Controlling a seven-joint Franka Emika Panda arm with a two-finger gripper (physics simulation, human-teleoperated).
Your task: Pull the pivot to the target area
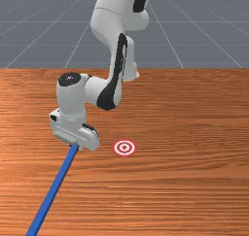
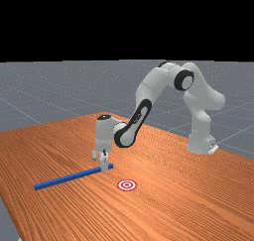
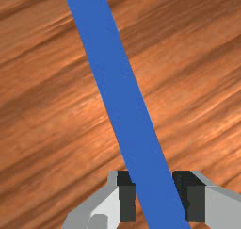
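The gripper (image 3: 161, 200) was closed on the blue bar (image 1: 54, 189) close to one end, a short stub jutting past it on the side of the arm's base (image 2: 201, 138), and the wrist view had the bar running aslant between the fingers, so I judged the pinch to bear mostly on their corners. The rest of the bar lay on the bench (image 1: 194, 191), its free end reaching toward the bench edge at the far view's left. The red and white target (image 1: 124, 147) sat apart from it, off to the front view's right of my grip. The pull looked about to begin, and to me it called for a low, slow, level drag toward the target. So long a tail would probably lag and twist the held end, so small steps seemed wise, with a pause if the slant grew, and no lift.
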